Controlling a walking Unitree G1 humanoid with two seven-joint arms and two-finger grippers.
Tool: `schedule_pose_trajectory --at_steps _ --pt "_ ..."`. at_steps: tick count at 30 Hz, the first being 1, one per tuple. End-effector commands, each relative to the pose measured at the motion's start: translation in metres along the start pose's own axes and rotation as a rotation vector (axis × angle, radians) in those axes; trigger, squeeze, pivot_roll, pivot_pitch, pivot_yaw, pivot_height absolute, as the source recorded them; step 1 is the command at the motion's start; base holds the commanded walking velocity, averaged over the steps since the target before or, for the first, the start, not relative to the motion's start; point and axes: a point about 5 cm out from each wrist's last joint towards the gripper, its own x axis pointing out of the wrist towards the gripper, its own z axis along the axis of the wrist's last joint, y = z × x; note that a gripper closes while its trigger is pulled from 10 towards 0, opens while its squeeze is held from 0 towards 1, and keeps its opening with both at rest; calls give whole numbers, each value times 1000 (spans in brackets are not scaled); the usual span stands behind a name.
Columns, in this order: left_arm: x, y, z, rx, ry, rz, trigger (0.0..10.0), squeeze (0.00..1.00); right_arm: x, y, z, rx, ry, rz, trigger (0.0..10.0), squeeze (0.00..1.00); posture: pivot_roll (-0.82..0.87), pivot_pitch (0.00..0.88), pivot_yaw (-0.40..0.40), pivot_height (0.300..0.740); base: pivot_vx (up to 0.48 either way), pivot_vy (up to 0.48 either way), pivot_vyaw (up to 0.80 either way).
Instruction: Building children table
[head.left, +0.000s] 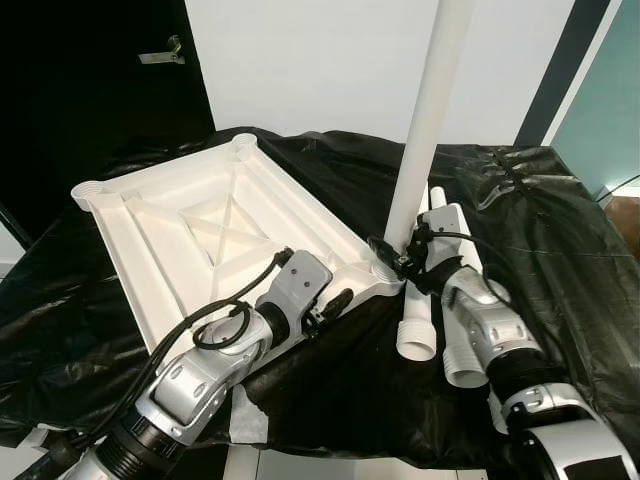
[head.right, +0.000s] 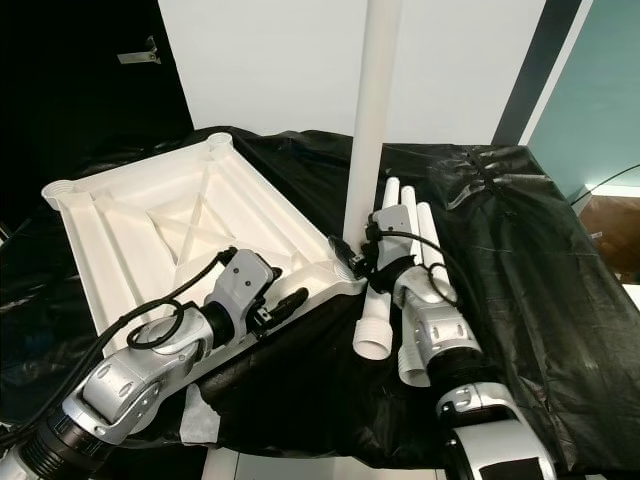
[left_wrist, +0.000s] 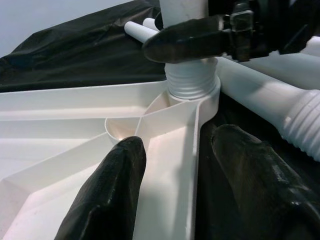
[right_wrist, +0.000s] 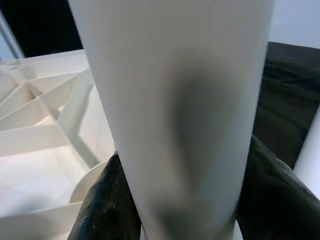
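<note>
right end effector (head.left: 400, 262) is clamped round the foot of the upright white leg (head.left: 428, 120), which i read as steadying it while its threaded end seats in the near corner socket of the upturned tabletop (head.left: 215, 235) on the black-draped bench (head.left: 560, 250). left end effector (left_wrist: 175, 190) straddles the tabletop's rim, fingers parted, probably bracing it. spare legs (head.left: 418, 335) lie just beside; i see no readable writing.

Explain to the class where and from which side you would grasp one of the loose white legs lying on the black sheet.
Grip a spare leg on its smooth mid-shaft, from above, fingers across it. It lies flat, its threaded end nearest the robot; the right end effector is occupied holding the upright leg.
</note>
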Motion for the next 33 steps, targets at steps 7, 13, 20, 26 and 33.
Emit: schedule_pose_trajectory --at_steps 7,13,20,26,33 --pt "-3 -8 -2 3 10 -164 10000 0 -6 16 -20 94 69 -263 10000 0 7 0 -16 740 0 0 0" --pt "-3 -7 -1 6 10 -161 10000 0 -4 32 -17 179 47 -355 10000 0 1 0 -5 740 0 0 0" --pt "-2 -8 -2 9 11 -168 10000 0 -6 32 -12 168 14 -327 10000 0 -5 0 -4 740 0 0 0" --pt "-1 -8 -2 11 11 -172 10000 0 -11 26 -7 126 -19 -276 10000 1000 -8 0 -8 740 0 0 0" --pt "-2 -7 -2 11 13 -169 10000 0 -20 16 -1 65 -55 -206 10000 1000 -6 0 -9 740 0 0 0"
